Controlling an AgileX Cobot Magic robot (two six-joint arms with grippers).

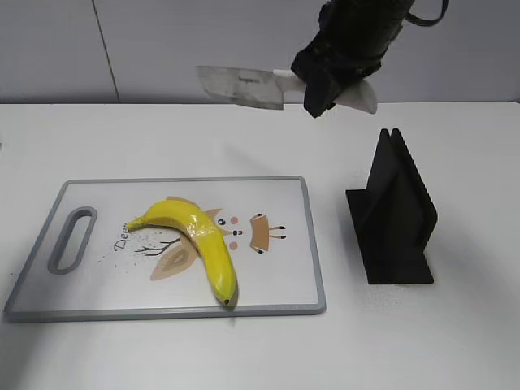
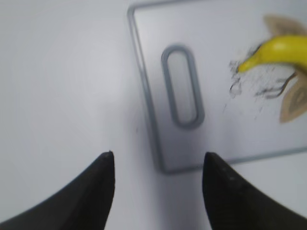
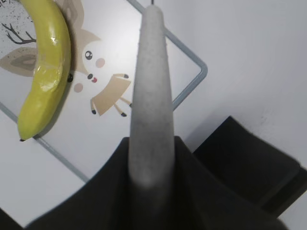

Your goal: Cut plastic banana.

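we see the plastic banana [image 1: 199,246] lying on the cutting board [image 1: 280,284] at the near left of the white table [image 1: 455,341], its stem toward the board's handle slot [image 1: 71,239] on the left and its tip at the near edge. the board carries a printed fox and some lettering. high at the far right, our right claw [image 1: 329,77] is clenched around the pale handle of a knife [image 1: 244,87], the blade pointing left, well above the table and apart from the banana. a black knife stand [image 1: 394,215] sits on the table just right of the board. our left claw [image 2: 158,165] hangs released, fingers spread, above the board's near left corner, touching nothing, the banana's stem at the far right of its view.
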